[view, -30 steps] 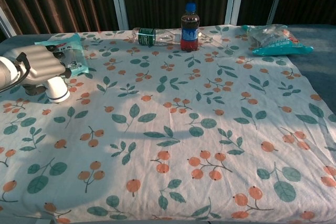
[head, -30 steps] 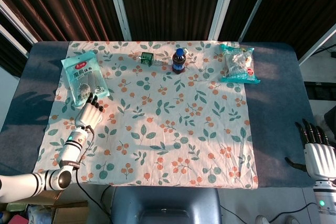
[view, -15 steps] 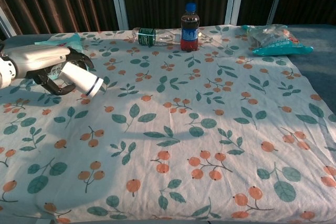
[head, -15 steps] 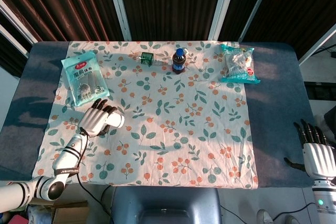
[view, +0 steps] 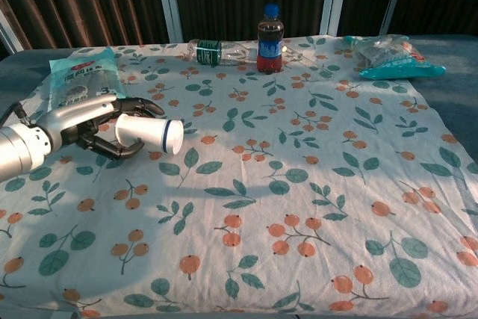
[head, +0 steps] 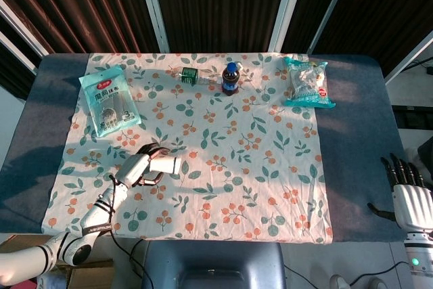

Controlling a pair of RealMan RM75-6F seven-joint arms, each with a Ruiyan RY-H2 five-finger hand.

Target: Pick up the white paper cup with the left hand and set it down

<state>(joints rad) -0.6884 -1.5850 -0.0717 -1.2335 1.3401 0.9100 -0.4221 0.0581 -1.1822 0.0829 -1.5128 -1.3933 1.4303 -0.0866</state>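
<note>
The white paper cup (view: pixel 153 134) with a dark band near its rim lies sideways in my left hand (view: pixel 112 126), its rim pointing right. In the head view the cup (head: pixel 166 165) and the left hand (head: pixel 141 167) hang over the lower left of the floral cloth (head: pixel 223 181). The fingers wrap around the cup's body. My right hand (head: pixel 410 197) is off the table's right edge, fingers straight and apart, holding nothing.
A teal snack bag (head: pixel 108 101) lies at the far left, and a lying clear bottle with a green label (view: pixel 216 51) and an upright cola bottle (view: pixel 269 29) are at the back. Another teal packet (head: pixel 308 82) lies at the back right.
The left hand lifted the cup from standing near the snack bag, tipped it sideways, and carried it right and toward the table's front. The right hand stayed still.
</note>
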